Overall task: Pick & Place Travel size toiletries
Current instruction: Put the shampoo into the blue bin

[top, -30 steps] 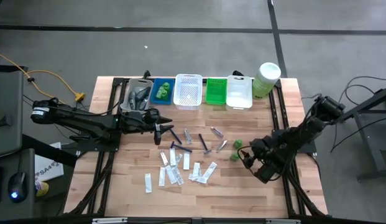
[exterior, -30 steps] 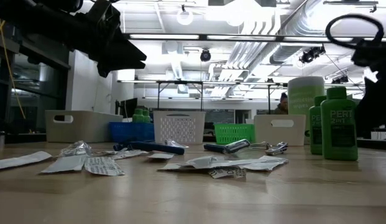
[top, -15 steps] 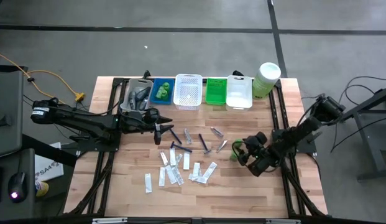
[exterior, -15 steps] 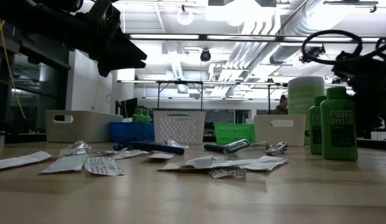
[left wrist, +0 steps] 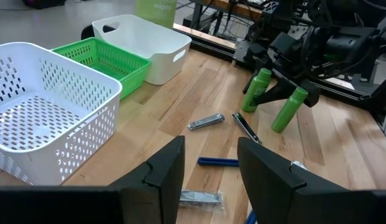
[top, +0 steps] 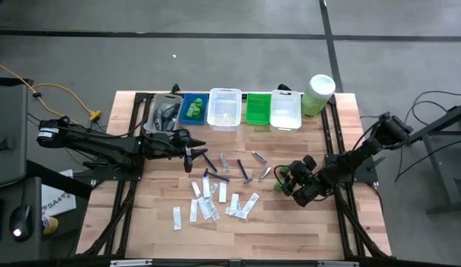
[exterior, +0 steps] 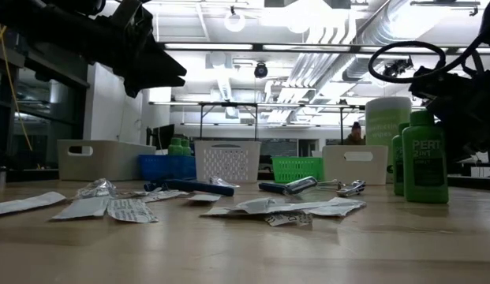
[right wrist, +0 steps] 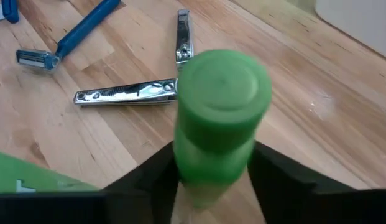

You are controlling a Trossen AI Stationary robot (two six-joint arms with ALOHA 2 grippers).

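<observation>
At table's right, right gripper [top: 289, 180] clamping green bottle [right wrist: 220, 118], base hidden, label unreadable.

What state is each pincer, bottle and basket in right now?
right pincer: shut on the held green bottle.
held green bottle: capped, gripped below the cap.
second green bottle: capped, standing free on the table.
left pincer: open, empty.
white lattice basket: empty.
blue basket: not empty.
nail clippers: folded, lying flat.
</observation>
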